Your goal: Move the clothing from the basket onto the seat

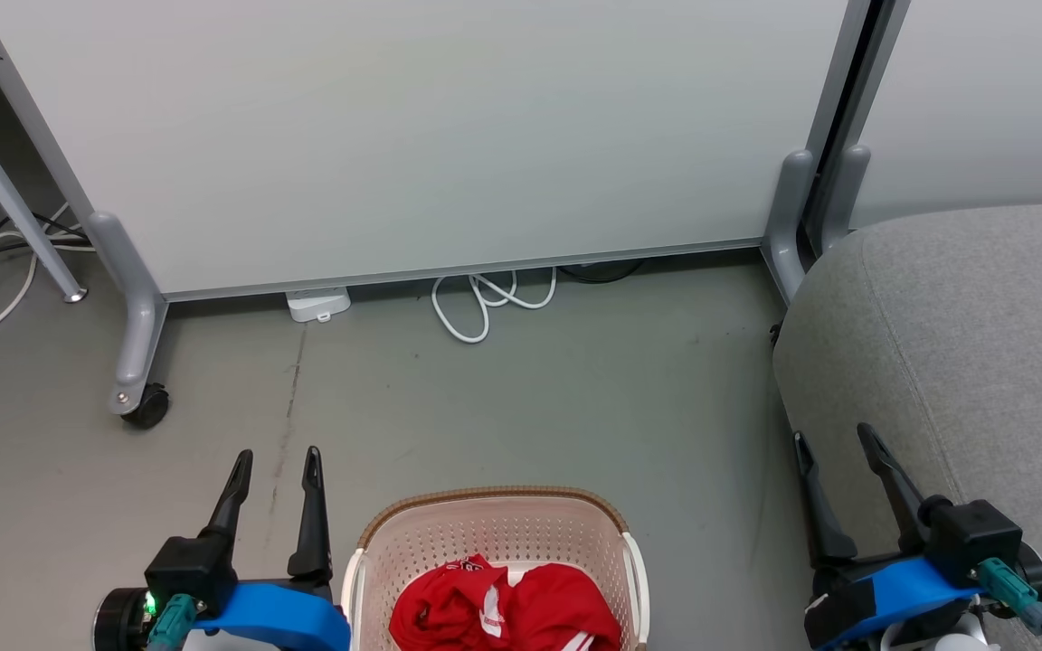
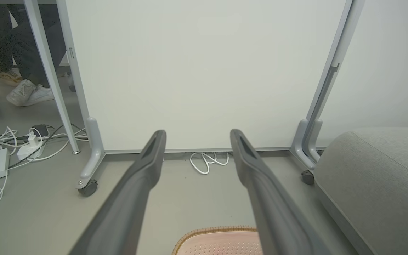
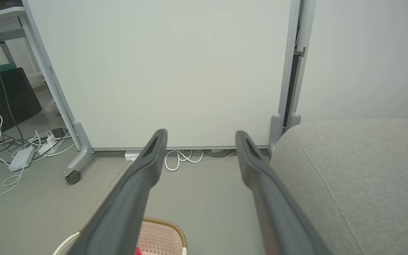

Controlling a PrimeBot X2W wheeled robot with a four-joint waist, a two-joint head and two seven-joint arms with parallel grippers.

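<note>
Nearest you, at the bottom centre of the head view, the cream perforated plastic laundry basket with a brown woven-look rim [image 1: 485,495] stands on the grey floor [image 1: 530,398]. The bright red fabric clothing [image 1: 503,610] lies bunched inside it, partly cut off by the bottom edge, so you cannot judge how deep the pile goes.

Your left end effector [image 1: 277,454], at lower left just beside the basket, has its dark fingers spread wide and holds nothing. Your right end effector [image 1: 832,434], at lower right, is just as wide and empty, close to the near edge of the large light-grey upholstered seat [image 1: 964,344].

The two garments look tangled together. A pinch on one fold may drag the other half out, and it could slip onto the bare floor between basket and seat. Reach too deep and a fingertip could snag a perforation or the rim; the light basket would then probably lift or tip with the cloth. The right arm is close enough to the seat that swinging it inward may scrape the upholstery.

Farther off, at upper centre, a looped white cable [image 1: 485,303] lies under the pale wheeled partition [image 1: 412,136]. Rolling forward risks running over it.
</note>
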